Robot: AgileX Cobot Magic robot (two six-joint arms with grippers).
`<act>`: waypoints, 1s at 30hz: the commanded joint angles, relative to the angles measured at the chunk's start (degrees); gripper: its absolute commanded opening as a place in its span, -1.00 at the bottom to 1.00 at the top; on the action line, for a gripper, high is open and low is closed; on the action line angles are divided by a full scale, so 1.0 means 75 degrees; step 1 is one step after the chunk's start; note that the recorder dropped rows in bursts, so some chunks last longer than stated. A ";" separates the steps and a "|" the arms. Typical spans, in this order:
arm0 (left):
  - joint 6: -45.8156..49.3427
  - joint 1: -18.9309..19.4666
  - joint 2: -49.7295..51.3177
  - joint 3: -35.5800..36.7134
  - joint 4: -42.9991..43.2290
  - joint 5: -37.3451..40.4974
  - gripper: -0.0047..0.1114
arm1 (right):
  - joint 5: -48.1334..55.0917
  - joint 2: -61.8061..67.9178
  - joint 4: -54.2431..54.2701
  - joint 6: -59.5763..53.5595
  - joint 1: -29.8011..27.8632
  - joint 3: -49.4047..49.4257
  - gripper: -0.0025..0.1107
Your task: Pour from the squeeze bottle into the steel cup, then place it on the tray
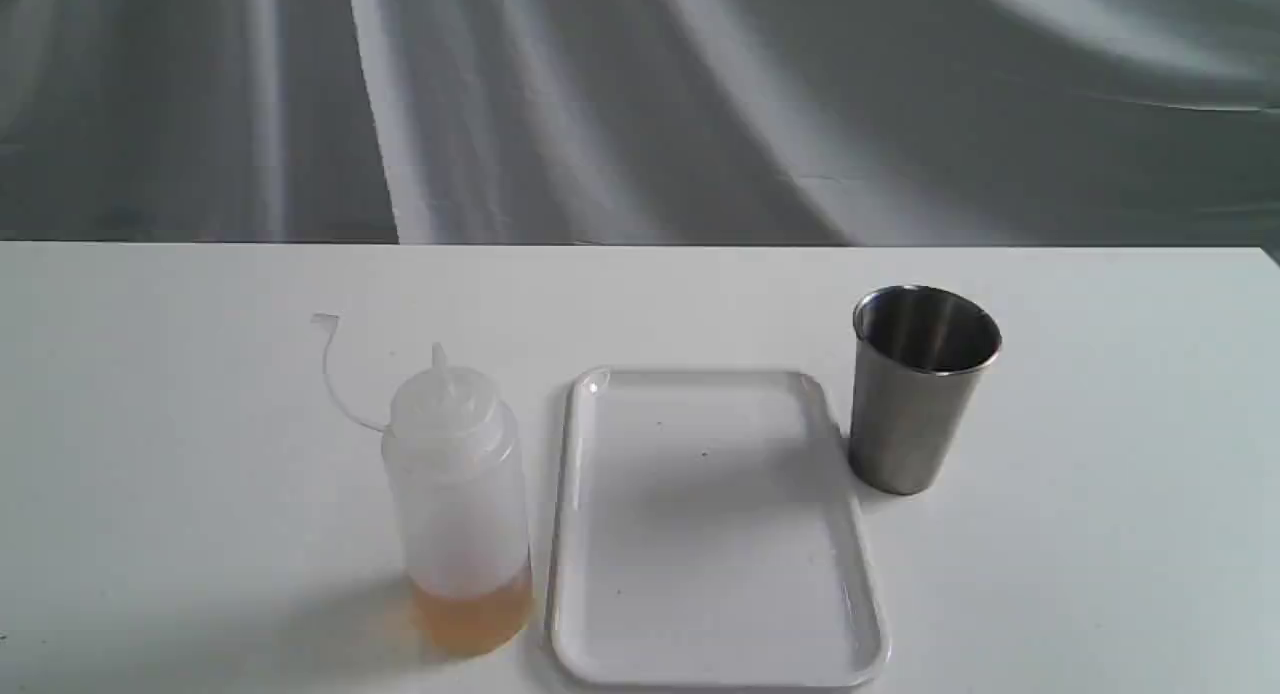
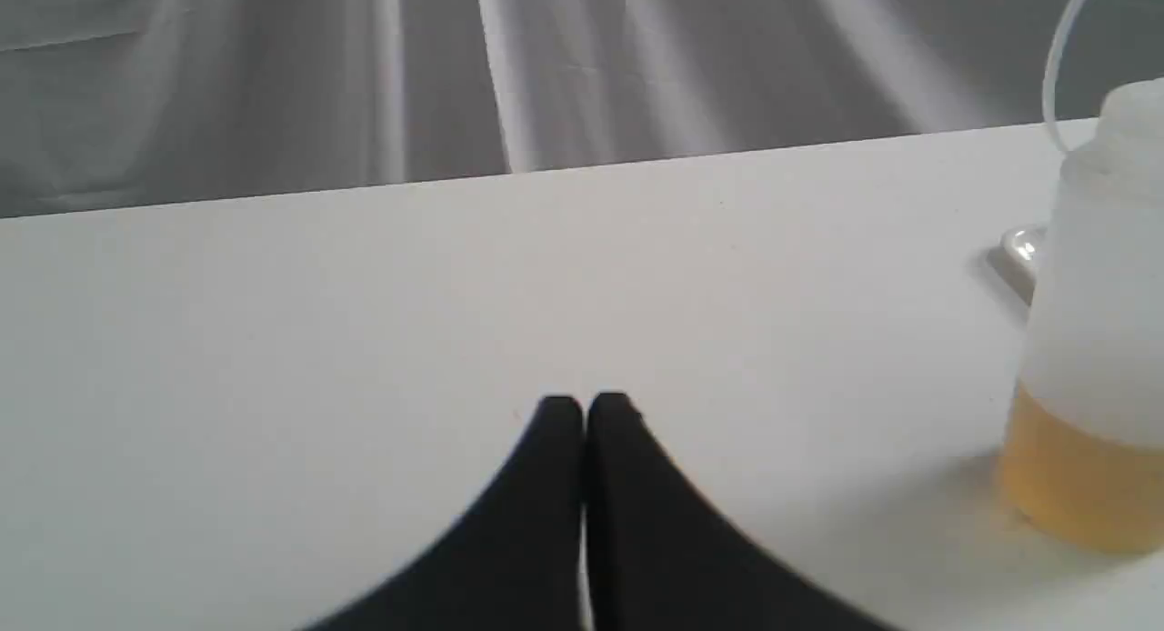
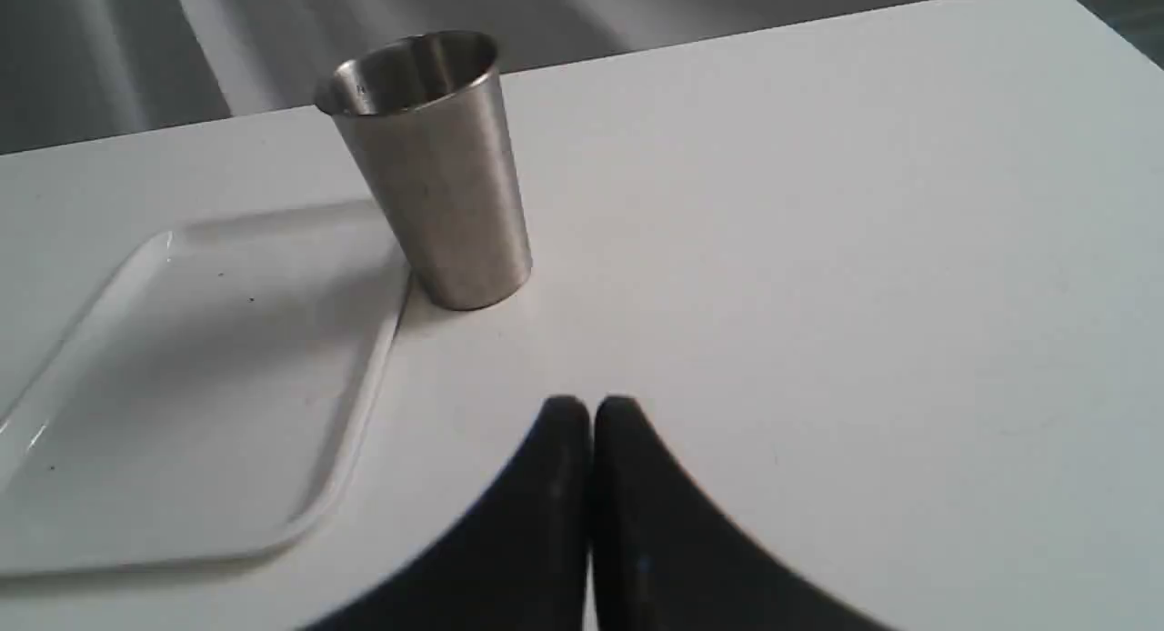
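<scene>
The squeeze bottle [image 1: 458,494] stands upright on the white table, left of the tray [image 1: 712,524], with amber liquid at its bottom and its cap strap curling up to the left. The steel cup [image 1: 922,386] stands upright just right of the tray's far corner. The tray holds nothing. Neither gripper shows in the exterior view. My left gripper [image 2: 584,404] is shut and holds nothing, with the squeeze bottle [image 2: 1096,340] standing apart from it. My right gripper [image 3: 591,404] is shut on nothing, a short way from the steel cup [image 3: 436,172] and the tray [image 3: 191,385].
The table's far edge [image 1: 640,244] runs in front of a grey draped cloth backdrop [image 1: 640,104]. The table's right edge [image 3: 1109,22] shows in the right wrist view.
</scene>
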 commanded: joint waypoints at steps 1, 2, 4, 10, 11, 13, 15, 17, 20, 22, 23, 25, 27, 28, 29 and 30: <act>-0.0010 0.0012 -0.0020 0.0034 -0.0005 -0.0058 -0.92 | 0.0555 -0.0042 0.0042 0.0057 -0.0060 -0.0588 -0.95; -0.0010 0.0012 -0.0020 0.0034 -0.0005 -0.0058 -0.92 | 0.0590 -0.0042 0.0007 0.0055 -0.0060 -0.0731 -0.95; -0.0023 0.0012 -0.0020 0.0034 -0.0005 -0.0058 -0.92 | 0.0622 0.0038 -0.0041 0.0055 -0.0060 -0.1052 -0.95; -0.0023 0.0012 -0.0020 0.0034 -0.0005 -0.0058 -0.92 | 0.0622 0.1061 -0.0041 0.0055 -0.0060 -0.1962 -0.95; -0.0023 0.0012 -0.0020 0.0034 -0.0005 -0.0058 -0.92 | 0.0622 0.1259 -0.0041 0.0055 -0.0060 -0.2072 -0.95; -0.0023 0.0012 -0.0020 0.0034 -0.0005 -0.0058 -0.92 | 0.0622 0.1816 -0.0041 0.0055 -0.0060 -0.2386 -0.95; -0.0011 0.0012 -0.0020 0.0034 -0.0005 -0.0058 -0.92 | 0.0622 0.2231 -0.0054 0.0055 -0.0060 -0.2653 -0.95; -0.0011 0.0012 -0.0020 0.0034 -0.0005 -0.0058 -0.92 | 0.0622 0.2790 -0.0325 0.0055 -0.0060 -0.2955 -0.95; -0.0011 0.0012 -0.0020 0.0034 -0.0005 -0.0058 -0.92 | 0.0622 0.3469 -0.0436 0.0055 -0.0060 -0.3372 -0.95; -0.0011 0.0012 -0.0020 0.0034 -0.0005 -0.0058 -0.92 | 0.0622 0.3897 -0.0455 0.0159 -0.0060 -0.3638 -0.95; -0.0011 0.0012 -0.0020 0.0034 -0.0005 -0.0058 -0.92 | 0.0622 0.4128 -0.0516 0.0215 -0.0060 -0.3782 -0.95; -0.0011 0.0012 -0.0020 0.0034 -0.0005 -0.0058 -0.92 | 0.0605 0.4528 -0.0573 0.0215 -0.0060 -0.4068 -0.95; -0.0011 0.0012 -0.0020 0.0034 -0.0005 -0.0058 -0.92 | 0.0605 0.4928 -0.0675 0.0215 -0.0060 -0.4325 -0.95; -0.0032 0.0012 -0.0020 0.0034 -0.0005 -0.0058 -0.92 | 0.0605 0.5102 -0.0682 0.0215 -0.0060 -0.4454 -0.95; -0.0032 0.0012 -0.0020 0.0034 -0.0005 -0.0058 -0.92 | 0.0605 0.5255 -0.0682 0.0228 -0.0044 -0.4583 -0.95; -0.0032 0.0012 -0.0020 0.0034 -0.0005 -0.0058 -0.92 | 0.0605 0.5360 -0.0682 0.0254 0.0015 -0.4647 -0.95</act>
